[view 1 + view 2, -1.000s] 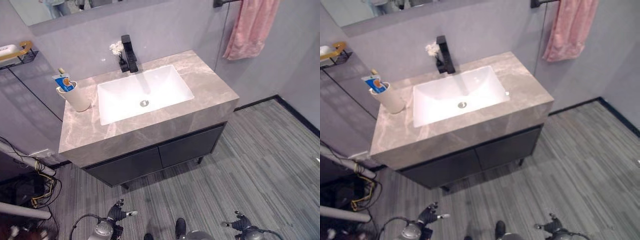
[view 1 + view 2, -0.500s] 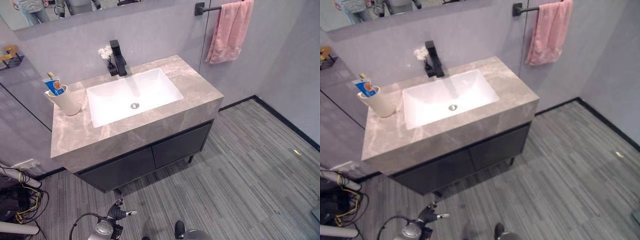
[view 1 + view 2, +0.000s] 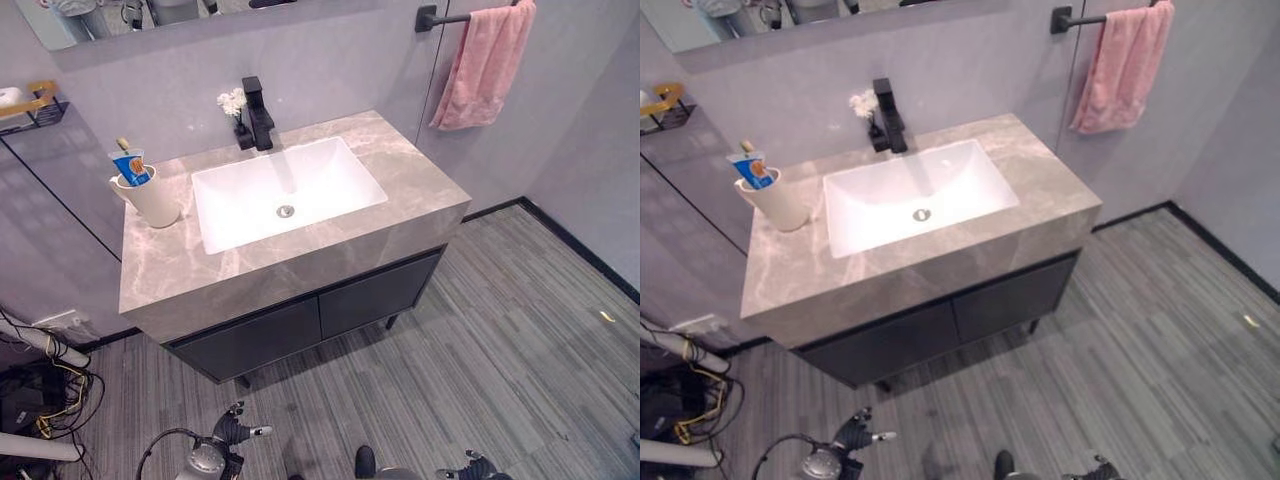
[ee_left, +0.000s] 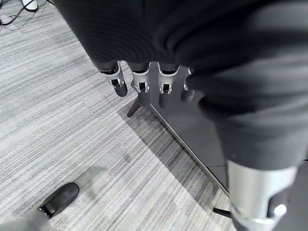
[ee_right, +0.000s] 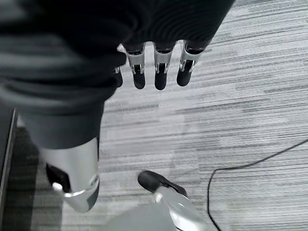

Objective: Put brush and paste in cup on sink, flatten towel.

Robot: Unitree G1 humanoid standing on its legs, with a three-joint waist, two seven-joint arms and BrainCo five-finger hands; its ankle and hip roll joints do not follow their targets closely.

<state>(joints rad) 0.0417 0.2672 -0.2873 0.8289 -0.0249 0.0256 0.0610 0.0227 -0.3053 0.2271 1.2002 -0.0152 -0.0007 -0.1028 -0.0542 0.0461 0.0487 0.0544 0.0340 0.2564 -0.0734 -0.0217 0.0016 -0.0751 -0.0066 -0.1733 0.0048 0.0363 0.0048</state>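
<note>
Hanging low and empty, left hand (image 4: 144,82) and right hand (image 5: 154,67) stay relaxed since the cup (image 3: 152,198) already holds brush (image 3: 123,145) and paste (image 3: 132,167), leaving the towel (image 3: 485,65) bunched on its bar.

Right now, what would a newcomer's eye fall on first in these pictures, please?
The white rectangular basin set in the grey marble vanity top, with a black tap behind it. Then the pink towel hanging from the wall bar, and the cream cup at the counter's left end, holding a toothbrush and blue toothpaste tube.
</note>
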